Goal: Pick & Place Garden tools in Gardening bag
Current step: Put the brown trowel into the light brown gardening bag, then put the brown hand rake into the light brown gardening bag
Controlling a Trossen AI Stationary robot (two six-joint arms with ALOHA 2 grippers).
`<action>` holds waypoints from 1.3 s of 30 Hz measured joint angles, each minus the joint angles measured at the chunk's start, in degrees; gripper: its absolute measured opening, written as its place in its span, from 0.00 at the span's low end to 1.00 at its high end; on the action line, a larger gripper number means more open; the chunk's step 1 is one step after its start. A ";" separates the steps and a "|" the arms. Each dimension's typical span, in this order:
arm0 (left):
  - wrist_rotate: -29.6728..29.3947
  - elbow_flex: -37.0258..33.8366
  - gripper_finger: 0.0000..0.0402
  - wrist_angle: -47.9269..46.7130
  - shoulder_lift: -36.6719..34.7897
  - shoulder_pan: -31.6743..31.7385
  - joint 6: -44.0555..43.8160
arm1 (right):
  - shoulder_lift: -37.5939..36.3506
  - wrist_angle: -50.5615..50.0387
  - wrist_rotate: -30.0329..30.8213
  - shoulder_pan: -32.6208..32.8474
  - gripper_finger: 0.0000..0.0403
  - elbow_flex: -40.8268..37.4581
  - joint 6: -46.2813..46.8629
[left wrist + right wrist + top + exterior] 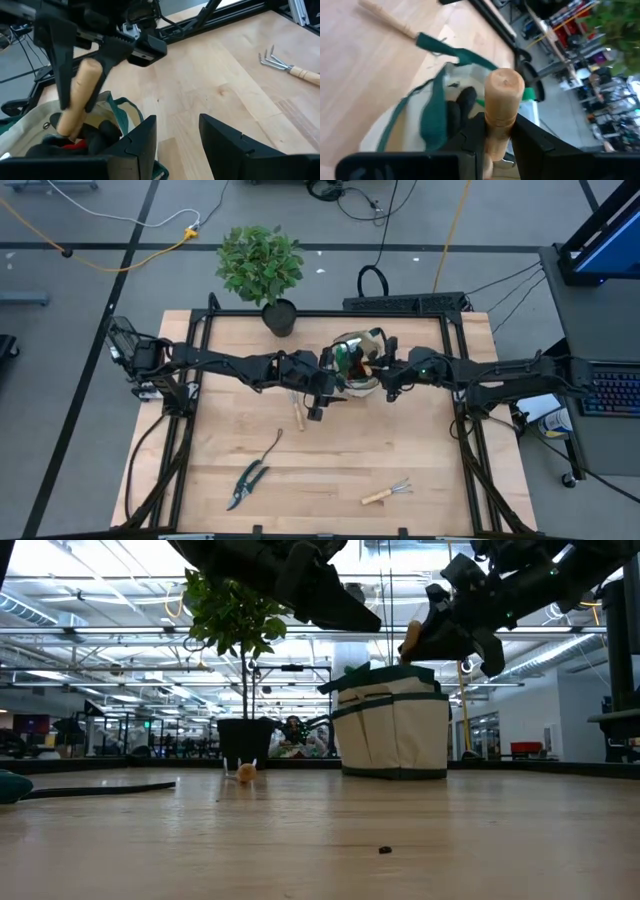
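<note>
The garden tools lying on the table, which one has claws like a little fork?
The small rake, lying toward the table's front right. Its metal prongs fan out from a wooden handle; the pruning shears and thin weeder have none.

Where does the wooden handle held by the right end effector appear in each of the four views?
High view: the wooden handle is at the centre, over the gardening bag.
Low view: upper right, a tan end above the bag.
Left wrist view: left side, slanting down into the bag.
Right wrist view: centre, upright between the right end effector fingers.
Shared landmark: the bag's green trim.
</note>
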 joint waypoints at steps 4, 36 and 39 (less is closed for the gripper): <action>0.00 0.00 0.38 0.00 -0.02 -0.02 1.05 | 1.39 -0.76 0.08 -0.56 0.17 0.07 1.26; -0.09 0.02 0.38 -1.29 -0.07 -0.22 -1.95 | 0.18 1.01 17.45 3.88 0.28 0.00 4.32; -0.09 0.02 0.38 -1.31 -0.07 -0.22 -2.09 | -0.45 0.95 18.41 4.29 0.25 0.00 7.44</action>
